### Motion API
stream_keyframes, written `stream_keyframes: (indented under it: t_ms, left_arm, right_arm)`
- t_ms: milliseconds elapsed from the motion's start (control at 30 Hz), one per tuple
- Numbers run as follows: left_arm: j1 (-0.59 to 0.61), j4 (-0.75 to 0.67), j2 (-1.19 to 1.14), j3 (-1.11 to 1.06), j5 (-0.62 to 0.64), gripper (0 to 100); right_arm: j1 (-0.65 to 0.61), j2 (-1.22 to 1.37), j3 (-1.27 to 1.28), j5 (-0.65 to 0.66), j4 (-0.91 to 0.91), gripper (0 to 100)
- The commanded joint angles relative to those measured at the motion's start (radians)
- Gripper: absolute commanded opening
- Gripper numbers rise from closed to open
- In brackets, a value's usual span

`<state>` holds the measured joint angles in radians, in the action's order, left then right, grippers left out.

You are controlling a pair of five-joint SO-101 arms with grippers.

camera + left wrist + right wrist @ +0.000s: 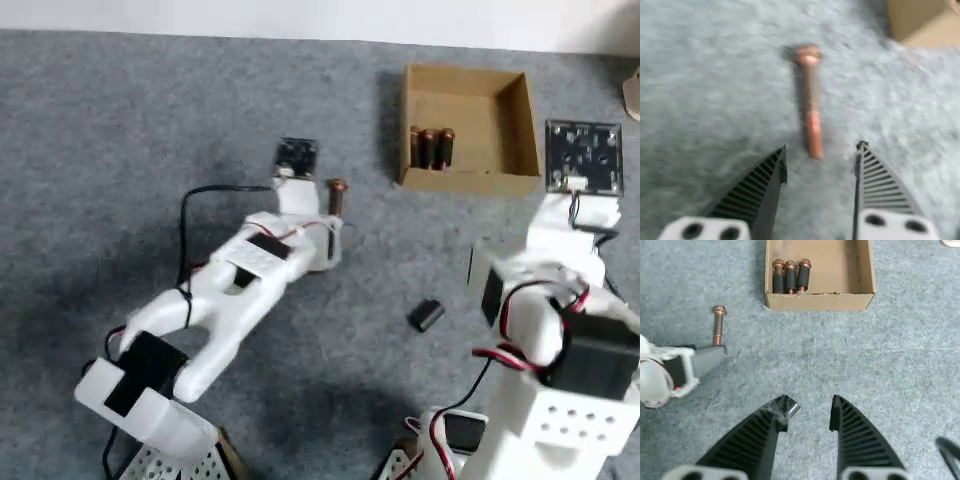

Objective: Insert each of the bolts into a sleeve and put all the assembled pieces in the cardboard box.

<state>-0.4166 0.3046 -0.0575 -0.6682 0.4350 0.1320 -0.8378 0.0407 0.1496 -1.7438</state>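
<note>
left gripper fingers spread wide, loose bolt lying just off the tips | right gripper fingers released too | three sleeved bolts in cardboard box

Grey carpeted tabletop, white strip along its far edge, pale object at one side

arms: 2, white shells | servos: black | cables: black, red, white | pincer fingers: black, ribbed, tapered
</note>
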Motion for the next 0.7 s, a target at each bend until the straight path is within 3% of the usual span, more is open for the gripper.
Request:
stream_keyframes:
  t_ms: [0, 667]
  left_arm:
    - [-0.025, -0.028, 0.007, 0.05, -0.003, 22]
    - [0.045, -0.023, -0.237, 0.216, 0.003, 22]
  right_arm:
    - [0.01, -0.053, 0.007, 0.014, -0.007, 12.7]
    - [0.007, -0.338, 0.007, 0.014, -0.015, 12.7]
